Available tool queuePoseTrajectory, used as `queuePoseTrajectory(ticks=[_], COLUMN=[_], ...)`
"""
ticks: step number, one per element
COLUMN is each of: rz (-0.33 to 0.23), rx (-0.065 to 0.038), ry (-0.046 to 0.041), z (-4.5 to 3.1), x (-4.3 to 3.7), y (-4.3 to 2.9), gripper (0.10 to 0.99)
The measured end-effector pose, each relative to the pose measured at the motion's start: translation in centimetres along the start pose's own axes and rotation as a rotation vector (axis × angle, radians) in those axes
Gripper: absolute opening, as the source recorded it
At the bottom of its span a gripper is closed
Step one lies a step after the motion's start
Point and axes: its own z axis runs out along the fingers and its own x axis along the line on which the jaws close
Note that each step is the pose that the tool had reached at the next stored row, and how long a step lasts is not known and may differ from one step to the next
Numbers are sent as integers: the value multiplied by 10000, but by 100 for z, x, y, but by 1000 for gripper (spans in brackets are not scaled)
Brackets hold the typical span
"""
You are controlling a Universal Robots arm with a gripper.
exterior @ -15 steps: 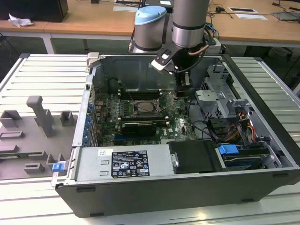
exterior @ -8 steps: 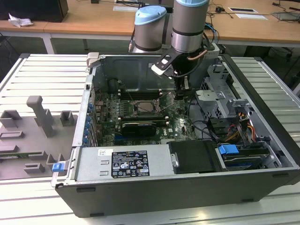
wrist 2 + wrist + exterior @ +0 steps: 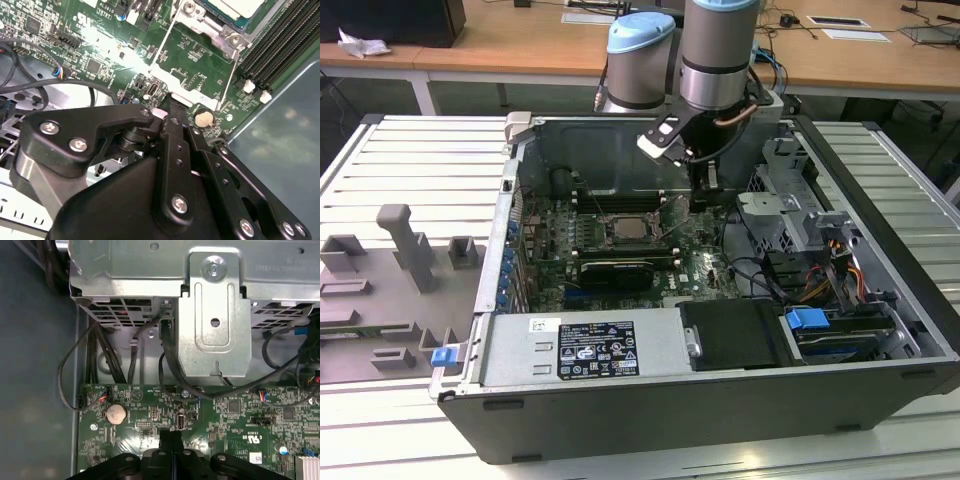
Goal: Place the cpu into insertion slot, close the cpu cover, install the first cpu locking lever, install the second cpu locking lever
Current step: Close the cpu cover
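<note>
Starting at the cpu point(image 3: 239, 7), we find it seated in the insertion slot point(image 3: 625, 228). Its pale top is framed by the cpu cover point(image 3: 212, 27), which looks folded down over it. Two thin wire locking levers point(image 3: 163, 44) run out from the slot across the green board point(image 3: 195, 55) toward the gripper point(image 3: 169, 102). Its fingers are pressed together with nothing between them, and the tip is just beside the levers' far ends.

We judge the step in hand to be a lever install. To do it well, we want the closed tip to bear squarely on the wire and guide it down and under its catch, clear of the small soldered parts nearby. A slip could scrape the board. Whether either lever is latched we cannot tell.

The second wrist view gives us the slot, the levers and the memory slots point(image 3: 280, 35). The first wrist view looks the other way, to a coin battery point(image 3: 116, 414) and the metal drive cage point(image 3: 215, 315). The exterior view places the gripper inside the open case point(image 3: 670, 420), to the exterior view's right of the slot.
</note>
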Motion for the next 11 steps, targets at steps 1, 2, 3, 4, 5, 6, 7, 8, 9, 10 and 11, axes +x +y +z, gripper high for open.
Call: queuePoseTrajectory(ticks=[1,2,3,4,5,6,7,8,9,10,11], rz=[2,1,-1,1,-28,-33,-34,-34,-33,-33,-33], rx=[17,23,22,23,23,23,23,23,24,22,23], ry=[0,1,0,0,2,3,3,3,3,3,3], z=[-2,-3,-4,-5,-6,-6,-6,-8,-8,-8,-9], x=[1,1,2,2,2,2,2,3,3,3,3], y=[-5,-12,-25,-58,-82,-88,-102,-121,-127,-133,-138], gripper=[106,106,106,106,106,106,106,106,106,106,106])
